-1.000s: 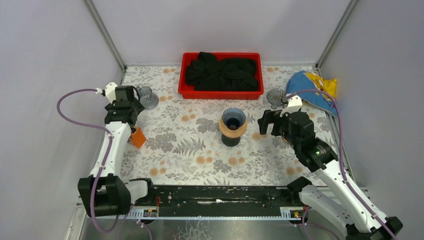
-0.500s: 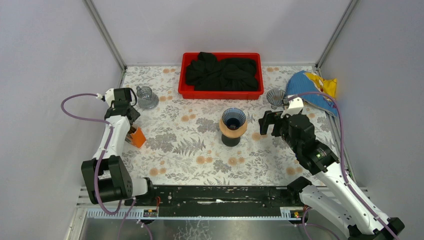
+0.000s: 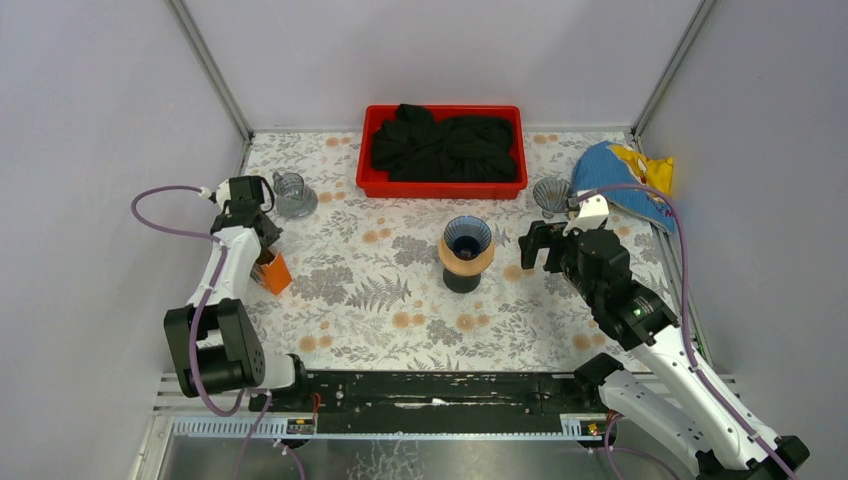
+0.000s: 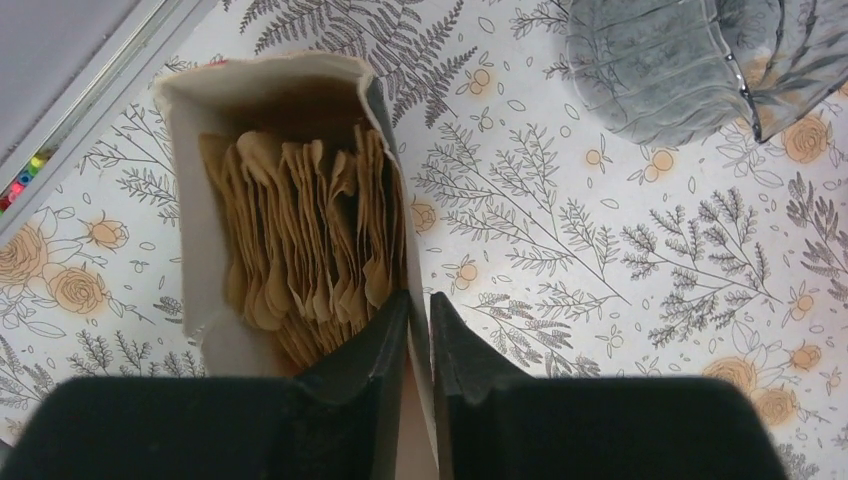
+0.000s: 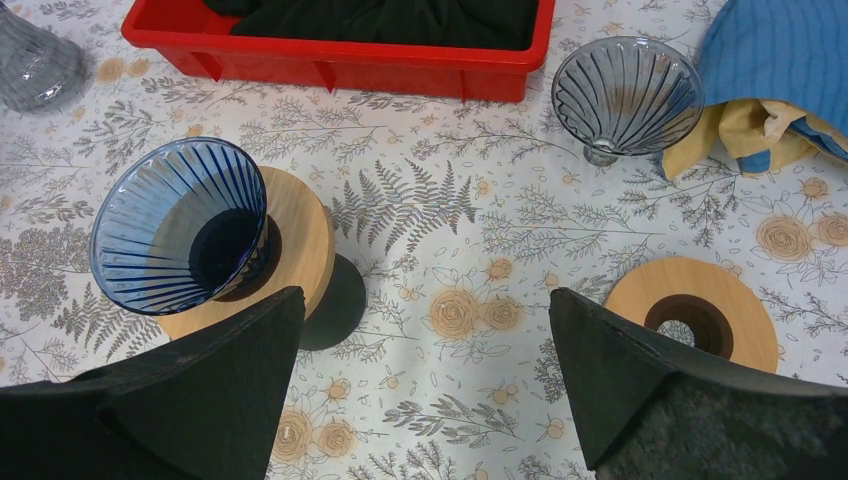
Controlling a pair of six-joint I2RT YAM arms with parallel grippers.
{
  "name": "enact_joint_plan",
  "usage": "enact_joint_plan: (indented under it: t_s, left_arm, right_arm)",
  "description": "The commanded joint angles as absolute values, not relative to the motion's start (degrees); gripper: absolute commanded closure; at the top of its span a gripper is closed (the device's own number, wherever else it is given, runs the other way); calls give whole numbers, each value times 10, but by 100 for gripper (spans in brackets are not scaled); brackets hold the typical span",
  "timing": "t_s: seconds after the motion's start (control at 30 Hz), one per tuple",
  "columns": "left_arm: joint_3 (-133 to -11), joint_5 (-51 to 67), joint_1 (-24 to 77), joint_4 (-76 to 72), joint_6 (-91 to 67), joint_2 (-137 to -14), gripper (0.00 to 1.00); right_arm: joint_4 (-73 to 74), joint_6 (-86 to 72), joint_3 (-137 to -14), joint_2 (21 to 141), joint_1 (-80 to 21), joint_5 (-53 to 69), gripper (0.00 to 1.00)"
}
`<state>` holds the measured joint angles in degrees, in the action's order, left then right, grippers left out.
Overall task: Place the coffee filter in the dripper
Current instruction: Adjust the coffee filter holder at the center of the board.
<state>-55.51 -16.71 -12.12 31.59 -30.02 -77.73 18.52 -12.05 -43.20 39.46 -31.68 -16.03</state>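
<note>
Here, coffee filters (image 4: 300, 230): tan, crinkle-edged paper, packed upright in an open white-lined carton (image 4: 185, 200) at the left edge of the floral-patterned counter (image 4: 600, 280).
Left hand (image 4: 418, 298): black fingers nearly together, one inside the carton against the filters, one outside, the carton's thin wall in the slit; whether it grips cannot be told.
Dripper (image 5: 180, 225): a blue ribbed glass cone on a round wooden stand (image 5: 300, 250), mid-counter, well apart from the carton.
Right hand (image 5: 425, 300): jaws spread wide, holding nothing, just beside the dripper.
</note>
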Motion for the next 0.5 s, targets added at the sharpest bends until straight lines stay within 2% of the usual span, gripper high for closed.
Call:
enact_joint_plan:
  t_s: [0.0, 0.3, 0.47]
  left_arm:
    - [-574, -138, -126, 319, -250, -768, 83]
    - [-589, -100, -125, 354, -160, -750, 93]
    - [-605, -82, -114, 366, -131, -769, 94]
  right_arm:
    - [152, -125, -434, 388, -323, -175, 1]
    - [149, -126, -433, 389, -323, -169, 1]
    - [149, -126, -434, 393, -323, -166, 1]
